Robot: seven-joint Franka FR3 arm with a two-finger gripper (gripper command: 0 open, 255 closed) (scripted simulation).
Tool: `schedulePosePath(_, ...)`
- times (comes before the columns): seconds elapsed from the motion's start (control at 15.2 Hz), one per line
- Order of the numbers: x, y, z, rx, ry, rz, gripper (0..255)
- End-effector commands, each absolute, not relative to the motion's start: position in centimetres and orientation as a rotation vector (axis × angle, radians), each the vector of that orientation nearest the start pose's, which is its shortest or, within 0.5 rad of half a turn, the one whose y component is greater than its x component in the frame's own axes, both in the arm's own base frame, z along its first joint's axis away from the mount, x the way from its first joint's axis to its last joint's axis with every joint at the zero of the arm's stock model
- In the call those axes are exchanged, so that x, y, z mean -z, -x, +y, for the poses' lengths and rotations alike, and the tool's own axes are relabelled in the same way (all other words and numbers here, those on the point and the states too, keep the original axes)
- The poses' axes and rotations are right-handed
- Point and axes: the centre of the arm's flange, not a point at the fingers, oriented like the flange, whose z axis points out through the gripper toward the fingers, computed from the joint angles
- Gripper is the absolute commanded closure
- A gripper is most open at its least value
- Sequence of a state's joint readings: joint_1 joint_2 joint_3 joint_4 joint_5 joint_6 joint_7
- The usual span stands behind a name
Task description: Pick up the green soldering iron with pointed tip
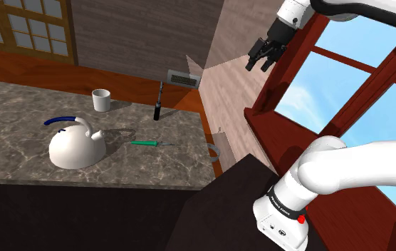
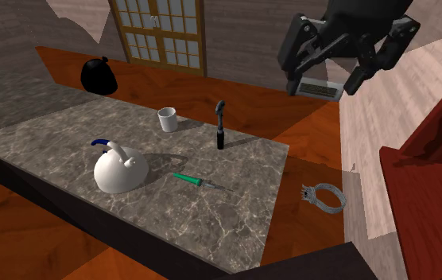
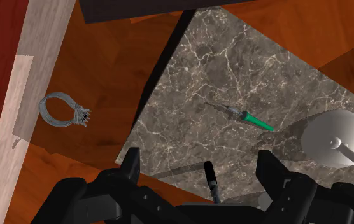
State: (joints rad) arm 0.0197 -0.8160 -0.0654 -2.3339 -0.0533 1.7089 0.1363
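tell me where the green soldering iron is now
The green soldering iron lies flat on the marbled countertop, to the shoulder view's right of the white kettle, tip pointing away from it.

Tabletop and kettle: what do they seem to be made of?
Tabletop: stone, probably marble, judging by the pale veins running through grey-brown; finish fairly dull. Kettle: smooth plain white with a blue handle; its material is left open.
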Motion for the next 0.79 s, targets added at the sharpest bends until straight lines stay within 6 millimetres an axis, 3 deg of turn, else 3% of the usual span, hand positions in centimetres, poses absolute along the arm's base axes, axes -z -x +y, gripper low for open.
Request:
schedulePosePath(0.0, -62.3, -31.2, -2.7, 0.297, 3.112, 0.255, 0)
schedulePosePath(0.73, -51.2, -41.0, -0.1, 0.17, 3.113, -0.02, 0)
